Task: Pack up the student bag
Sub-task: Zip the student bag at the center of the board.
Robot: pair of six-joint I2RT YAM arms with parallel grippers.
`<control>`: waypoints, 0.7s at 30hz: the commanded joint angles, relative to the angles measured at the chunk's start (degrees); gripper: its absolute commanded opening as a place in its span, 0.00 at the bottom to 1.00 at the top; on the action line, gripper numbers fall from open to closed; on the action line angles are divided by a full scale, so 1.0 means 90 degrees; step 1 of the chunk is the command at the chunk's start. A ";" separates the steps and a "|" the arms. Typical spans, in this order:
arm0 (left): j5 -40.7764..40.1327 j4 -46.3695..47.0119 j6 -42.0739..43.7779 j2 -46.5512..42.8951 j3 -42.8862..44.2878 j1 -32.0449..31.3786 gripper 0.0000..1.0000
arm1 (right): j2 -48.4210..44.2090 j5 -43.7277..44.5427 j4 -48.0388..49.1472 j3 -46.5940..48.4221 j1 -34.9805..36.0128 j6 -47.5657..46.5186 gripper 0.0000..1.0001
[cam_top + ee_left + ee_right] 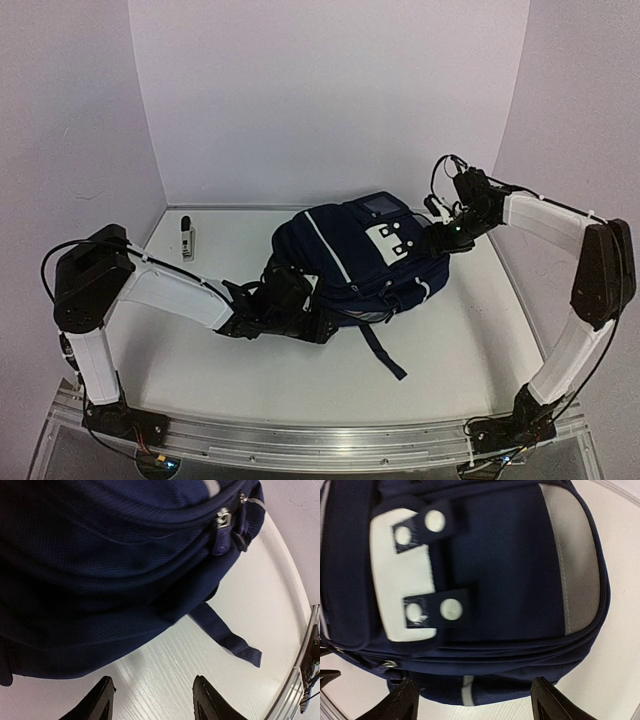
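- Your left gripper [152, 692] is open with nothing between its fingers. It sits low over the table [470, 340], just short of the near side of the student bag [350, 250].
- Your right gripper [474, 690] is also spread wide and empty, at the bag's far right end near the white patch [402, 575].
- The bag lies on its side mid-table, and the zip pullers [222, 522] look closed.
- You appear to be between grips, probably setting up to open it. Next, pinch a puller precisely while the other hand braces the fabric.
- The main opening is hidden, and the small object [186, 238] at back left is too small to identify.
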 commanded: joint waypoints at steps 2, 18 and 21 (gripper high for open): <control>-0.0270 0.0333 -0.0430 0.0313 0.0133 0.0480 0.53 | 0.0665 0.0035 0.0042 0.0088 -0.0042 -0.0282 0.77; 0.0213 0.0902 0.0522 -0.0253 -0.0304 0.1663 0.51 | 0.0262 -0.1854 0.0090 -0.0927 0.0960 0.0421 0.70; 0.0492 0.1273 0.0793 -0.0581 -0.0713 0.1152 0.53 | 0.0076 -0.1857 0.0095 -0.0833 0.1038 0.0453 0.70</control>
